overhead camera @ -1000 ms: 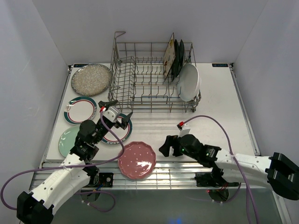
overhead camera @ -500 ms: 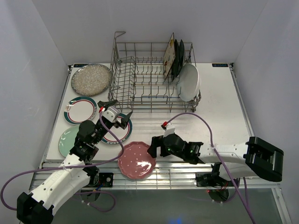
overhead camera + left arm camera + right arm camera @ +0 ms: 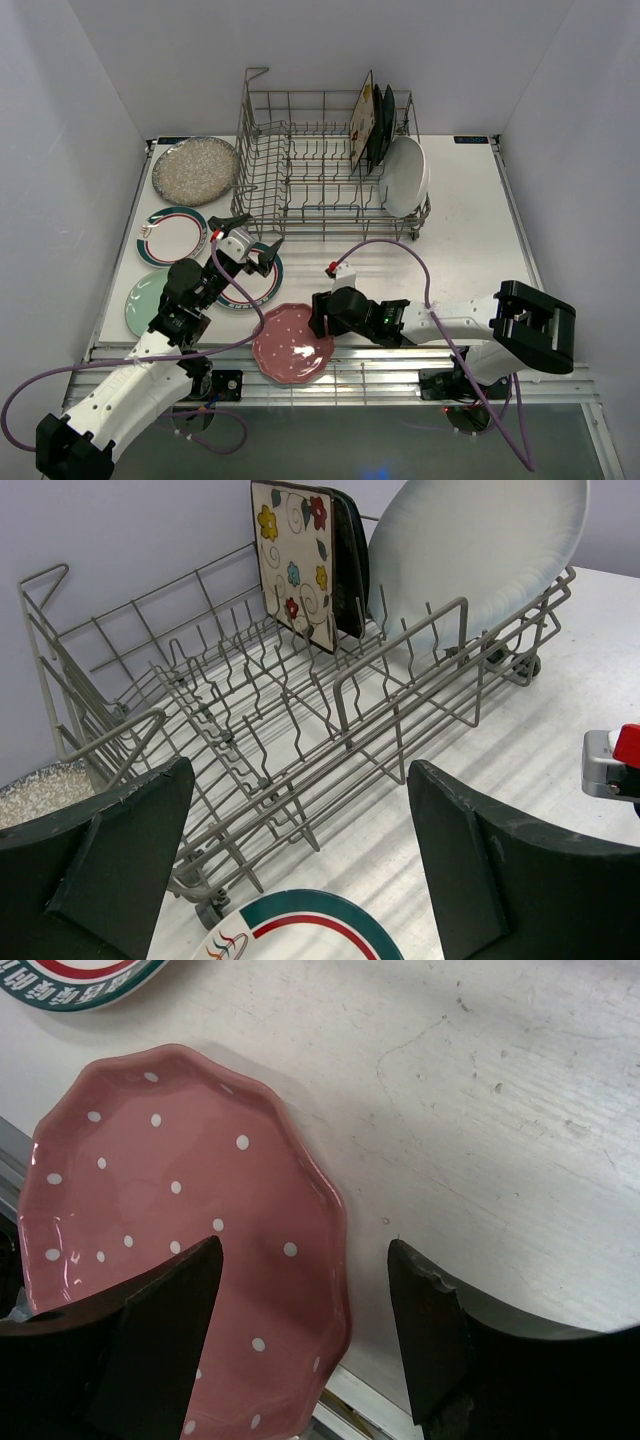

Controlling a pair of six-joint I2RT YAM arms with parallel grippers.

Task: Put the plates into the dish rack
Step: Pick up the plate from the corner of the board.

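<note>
A pink scalloped plate (image 3: 292, 343) (image 3: 170, 1220) lies flat at the table's near edge. My right gripper (image 3: 320, 322) (image 3: 305, 1250) is open and straddles its right rim, one finger over the plate and one over the table. My left gripper (image 3: 252, 235) (image 3: 300, 770) hangs wide open above a teal-rimmed white plate (image 3: 250, 287) (image 3: 300, 925), facing the dish rack (image 3: 300, 180) (image 3: 250, 730). At the rack's right end stand a cream floral square plate (image 3: 362, 125) (image 3: 295, 560), a black plate (image 3: 381, 125) and a white oval plate (image 3: 405, 175) (image 3: 470, 550).
On the table's left lie a speckled silver plate (image 3: 195, 170), a second teal-rimmed plate (image 3: 172, 237) and a pale green plate (image 3: 143, 300). The rack's raised handle (image 3: 257, 72) is at its back left corner. The right arm's purple cable (image 3: 400, 250) loops over the table.
My right arm has swung left across the table to the pink plate, and its jaws have narrowed around the rim. The left arm has not moved.
</note>
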